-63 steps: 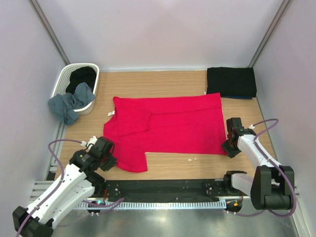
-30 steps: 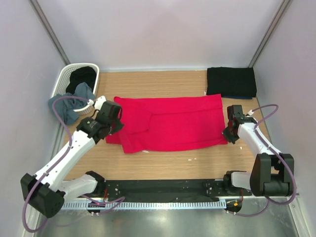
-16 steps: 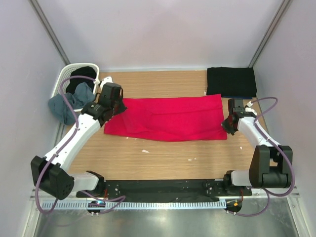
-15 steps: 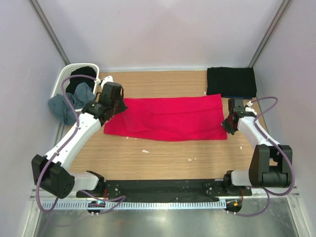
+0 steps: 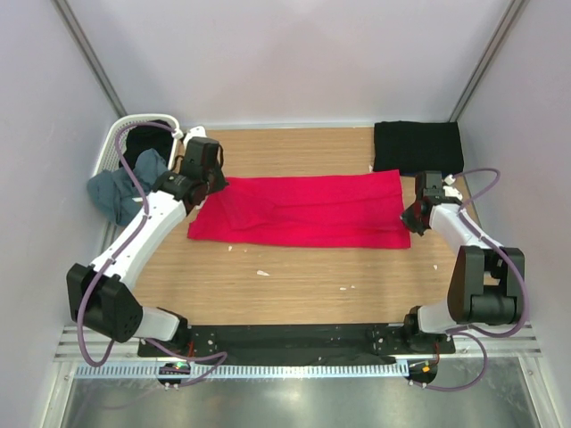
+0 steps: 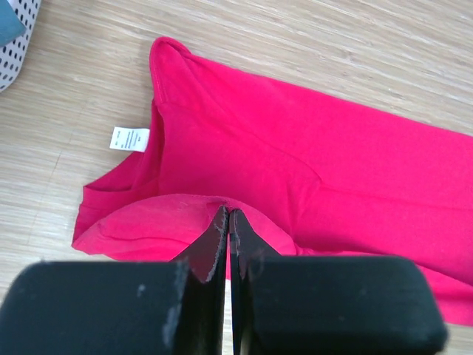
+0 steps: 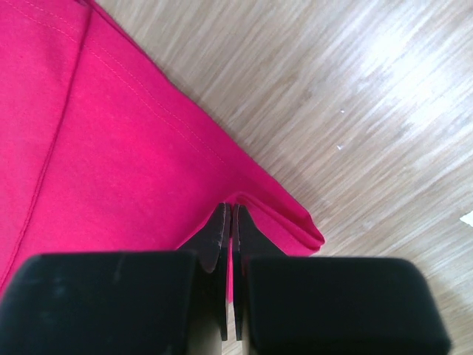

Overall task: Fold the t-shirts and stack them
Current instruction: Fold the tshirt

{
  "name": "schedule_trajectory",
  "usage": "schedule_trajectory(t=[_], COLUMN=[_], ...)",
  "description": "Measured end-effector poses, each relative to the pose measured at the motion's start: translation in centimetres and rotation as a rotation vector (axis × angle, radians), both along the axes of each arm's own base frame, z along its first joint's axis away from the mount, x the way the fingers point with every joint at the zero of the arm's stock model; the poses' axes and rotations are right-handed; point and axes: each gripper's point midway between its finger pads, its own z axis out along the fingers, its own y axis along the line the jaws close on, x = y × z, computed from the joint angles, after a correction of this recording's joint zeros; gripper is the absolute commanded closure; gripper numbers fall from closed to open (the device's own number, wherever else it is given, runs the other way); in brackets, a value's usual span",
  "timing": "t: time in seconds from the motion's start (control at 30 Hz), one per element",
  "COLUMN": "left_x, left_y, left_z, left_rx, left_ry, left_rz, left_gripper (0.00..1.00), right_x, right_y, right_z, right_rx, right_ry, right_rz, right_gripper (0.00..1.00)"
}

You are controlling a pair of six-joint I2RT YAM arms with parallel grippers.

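Left gripper (image 6: 226, 214) was pinched shut on the left end of the red shirt (image 5: 308, 209), right gripper (image 7: 228, 211) clamped its right end — shirt lay mid-tabletop (image 5: 294, 285), long axis running straight between them.

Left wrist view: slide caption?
Left gripper shut on a fold of the red t-shirt, white tag showing at its edge.
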Motion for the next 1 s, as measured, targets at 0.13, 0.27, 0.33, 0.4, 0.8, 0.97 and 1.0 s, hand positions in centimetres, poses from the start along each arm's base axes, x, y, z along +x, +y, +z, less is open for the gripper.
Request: schedule_trajectory(t=[0.13, 0.27, 0.33, 0.4, 0.8, 0.97, 1.0], left_x=[0.3, 0.4, 0.6, 0.8, 2.1, 4.0, 4.3], left_y=[0.2, 0.2, 0.3, 0.4, 0.0, -0.8, -1.0], left_z=[-0.2, 0.2, 0.7, 1.0, -0.5, -0.2, -0.1], left_rx=[0.004, 0.005, 0.007, 0.009, 0.023, 0.023, 0.020], left_ry=[0.000, -0.009, -0.019, -0.027, -0.002, -0.022, -0.027], left_rz=[0.006, 0.005, 0.004, 0.004, 0.001, -0.022, -0.025], left_gripper=[1.00, 1.00, 1.00, 1.00, 1.00, 1.00, 1.00], right_x=[0.7, 1.6, 2.0, 2.2, 2.8, 3.3, 3.3], right_y=[-0.1, -0.2, -0.2, -0.3, -0.1, -0.1, 0.0], right_z=[0.4, 1.3, 1.7, 1.8, -0.4, -0.9, -1.0], right_rx=[-0.009, -0.019, -0.023, -0.024, -0.007, -0.004, -0.004], right_ry=[-0.012, -0.035, -0.045, -0.053, -0.011, -0.011, -0.010], right_rz=[0.021, 0.033, 0.041, 0.043, 0.056, 0.058, 0.058], right_gripper=[0.99, 0.99, 0.99, 0.99, 0.99, 0.99, 0.99])
